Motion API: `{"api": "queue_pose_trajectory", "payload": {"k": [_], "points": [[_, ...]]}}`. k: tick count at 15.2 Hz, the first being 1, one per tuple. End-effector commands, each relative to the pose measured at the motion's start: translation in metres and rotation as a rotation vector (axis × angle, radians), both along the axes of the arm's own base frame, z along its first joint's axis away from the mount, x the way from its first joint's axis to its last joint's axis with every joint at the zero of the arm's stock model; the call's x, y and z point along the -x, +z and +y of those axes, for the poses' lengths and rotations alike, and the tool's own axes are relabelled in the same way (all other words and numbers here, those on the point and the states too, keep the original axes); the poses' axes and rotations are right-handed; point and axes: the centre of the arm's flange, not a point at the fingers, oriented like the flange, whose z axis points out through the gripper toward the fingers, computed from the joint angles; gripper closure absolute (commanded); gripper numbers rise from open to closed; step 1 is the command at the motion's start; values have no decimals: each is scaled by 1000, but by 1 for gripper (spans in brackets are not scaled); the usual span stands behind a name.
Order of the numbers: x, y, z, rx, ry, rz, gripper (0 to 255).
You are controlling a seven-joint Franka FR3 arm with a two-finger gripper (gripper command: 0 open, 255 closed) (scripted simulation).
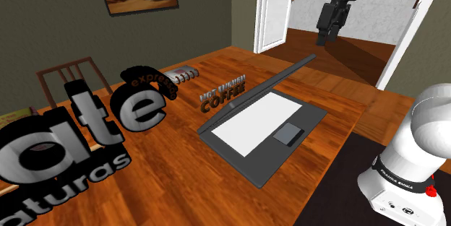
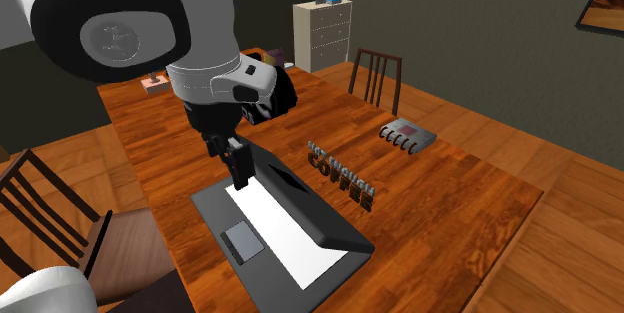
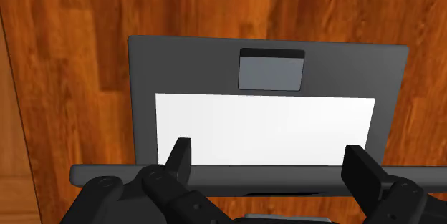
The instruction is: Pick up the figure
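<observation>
**Desk:** Where's the figure from where you sit?

**Me:** I take it to be the small block of brown "coffee" lettering, the figure [image 2: 341, 177], standing upright on the table [image 2: 450, 201]. There are big letters [image 1: 79, 127] further along the table too, but they look far too bulky for this hand.

**Desk:** And the gripper?

**Me:** The gripper [image 2: 239, 179] hangs well above the laptop [image 1: 260, 127], pointing straight down. In my wrist view the fingers [image 3: 179, 159] stand wide apart with nothing between them but the lid [image 2: 310, 206] far below, seen edge-on.

**Desk:** So which way do you go?

**Me:** Across the lid. The figure stands near the lid on its back side, away from the keyboard. In the second exterior view that is to the gripper's right. In the shoulder view it is down and to the left.

**Desk:** How does it lie?

**Me:** Its long axis runs roughly parallel to the lid's top edge. My fingers are spread along that same line, so as I read it they would face the figure end to end. I'd judge about a quarter turn of the wrist is needed to close across its thin depth, and then a long descent. The lid leans forward away from it, which I'd watch on the way down.
</observation>
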Motion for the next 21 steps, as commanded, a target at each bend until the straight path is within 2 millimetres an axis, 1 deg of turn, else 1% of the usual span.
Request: {"api": "queue_pose_trajectory", "payload": {"k": [1, 6, 11, 16, 21], "points": [[0, 0, 0, 0, 0, 0, 0], [-53, -35, -18, 30, 219, -8, 0], [-108, -68, -26, 60, 438, -16, 0], [-165, -101, -22, 90, 657, -24, 0], [-219, -134, -7, 120, 876, -33, 0]]}}
